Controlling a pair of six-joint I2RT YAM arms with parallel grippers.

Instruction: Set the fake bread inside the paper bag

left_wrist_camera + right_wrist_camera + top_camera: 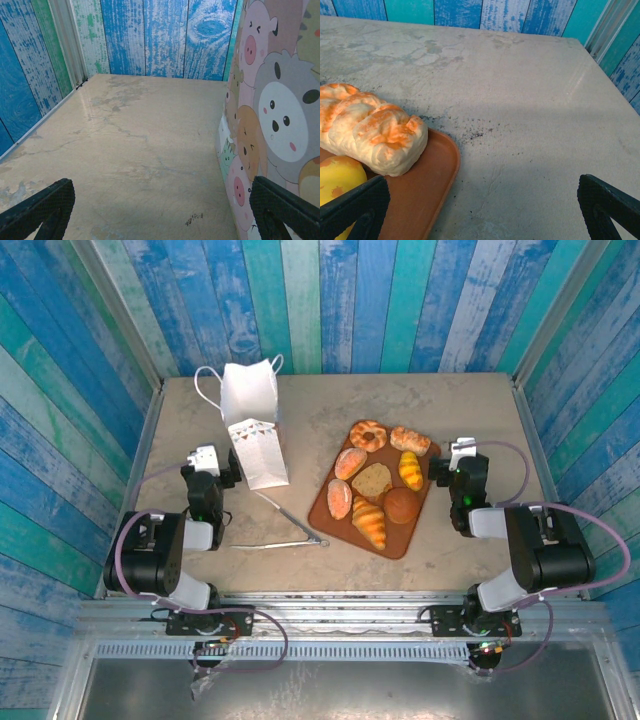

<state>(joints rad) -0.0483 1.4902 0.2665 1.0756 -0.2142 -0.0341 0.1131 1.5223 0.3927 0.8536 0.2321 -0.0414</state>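
Note:
Several pieces of fake bread lie on a brown tray (396, 541) right of centre, among them a ring pastry (368, 434), a braided loaf (410, 440), a croissant (369, 522) and a round bun (401, 505). The white paper bag (252, 420) stands at the back left with its handles up. My left gripper (212, 462) is open just left of the bag, whose cartoon-printed side (272, 115) fills the right of the left wrist view. My right gripper (462, 455) is open beside the tray's right edge. The braided loaf (375, 130) lies left of its empty fingers (360, 207).
Metal tongs (285, 530) lie on the table in front of the bag, between my left arm and the tray. Blue and green plank walls (330, 300) close the table on three sides. Bare tabletop (135, 140) stretches ahead of the left gripper.

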